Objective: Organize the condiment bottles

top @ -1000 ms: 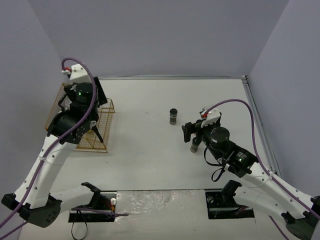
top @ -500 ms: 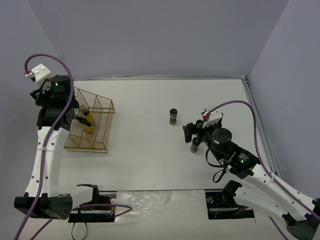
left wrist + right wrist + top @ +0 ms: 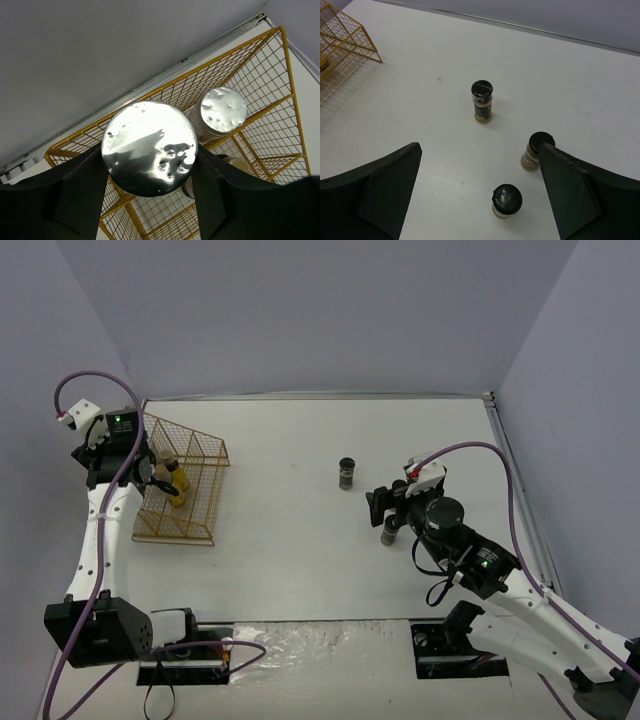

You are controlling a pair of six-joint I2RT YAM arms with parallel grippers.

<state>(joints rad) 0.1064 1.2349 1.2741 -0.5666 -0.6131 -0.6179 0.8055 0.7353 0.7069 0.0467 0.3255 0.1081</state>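
Note:
In the left wrist view my left gripper [image 3: 150,150] is shut on a jar with a shiny grey lid [image 3: 149,145], held over the back end of the gold wire rack [image 3: 270,90]. A second grey-lidded jar [image 3: 222,112] stands inside the rack. From above, yellow bottles [image 3: 175,480] show in the rack [image 3: 200,525] beside my left gripper [image 3: 148,470]. My right gripper [image 3: 480,146] hangs wide open above three short dark black-lidded jars [image 3: 482,101], [image 3: 536,150], [image 3: 506,200]. It touches none of them.
The rack's corner [image 3: 340,35] shows at the far left of the right wrist view. One dark jar [image 3: 346,472] stands alone mid-table, another [image 3: 389,532] just below my right gripper [image 3: 385,505]. The walls stand close behind the rack.
My left arm has swung from over the rack to its far left side, uncovering the rack and the yellow bottles. The right arm has barely moved.

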